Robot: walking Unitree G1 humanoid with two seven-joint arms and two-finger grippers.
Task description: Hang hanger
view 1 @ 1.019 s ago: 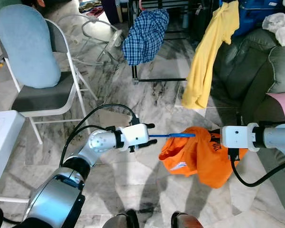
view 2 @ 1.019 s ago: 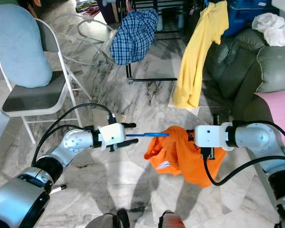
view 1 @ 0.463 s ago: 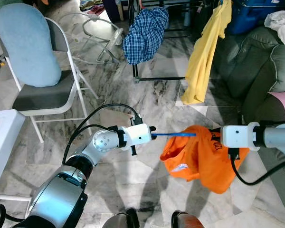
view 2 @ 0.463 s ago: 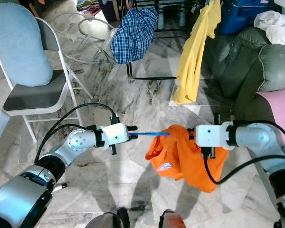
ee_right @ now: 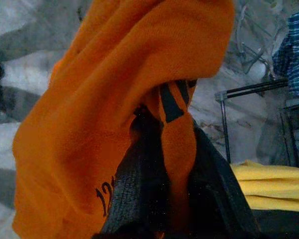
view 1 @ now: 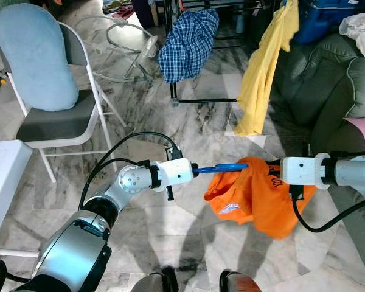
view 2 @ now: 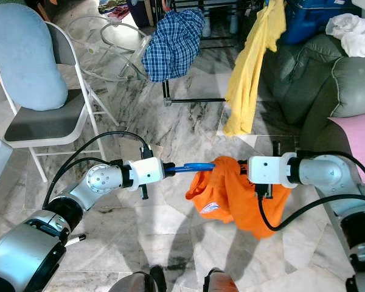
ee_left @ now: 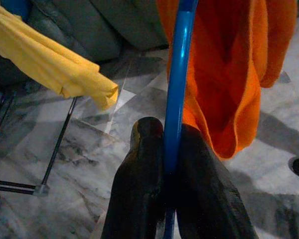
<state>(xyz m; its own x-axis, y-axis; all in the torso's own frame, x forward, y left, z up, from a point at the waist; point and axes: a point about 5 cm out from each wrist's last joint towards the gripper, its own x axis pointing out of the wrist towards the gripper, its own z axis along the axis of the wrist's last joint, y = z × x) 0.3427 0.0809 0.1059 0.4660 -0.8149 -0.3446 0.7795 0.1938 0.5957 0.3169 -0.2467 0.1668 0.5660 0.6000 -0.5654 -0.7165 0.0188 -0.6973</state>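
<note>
Blue plastic hanger [view 1: 222, 167] sits level between your 2 arms, above the marble floor [view 1: 170, 231], with its far end buried in the orange shirt [view 1: 261, 194]. Your left gripper [ee_left: 172, 149] is clenched on the hanger's bar; the wrist view shows both black fingers pinching the blue rod, which keeps it from twisting while the cloth hangs from it. Your right gripper [ee_right: 164, 164] is closed on a fold of the orange shirt near its collar, so the fabric stays bunched on the hanger instead of sliding off. Holding from both sides like this looks meant to keep the shirt seated on the hanger while you carry it.

Farther out, the black rack [view 1: 201, 100] stands ahead of you, well apart from the hanger, with a plaid shirt [view 1: 185, 42] and a yellow shirt [view 1: 261, 73] draped from it. A green sofa [view 1: 328, 79] is on your right and a folding chair [view 1: 55, 115] with a pale blue cushion on your left.

I judge the hanging itself is not yet done: you'd need to bring the hanger up to the rack's bar, and the hook is not visible in these views, so check its orientation first.
</note>
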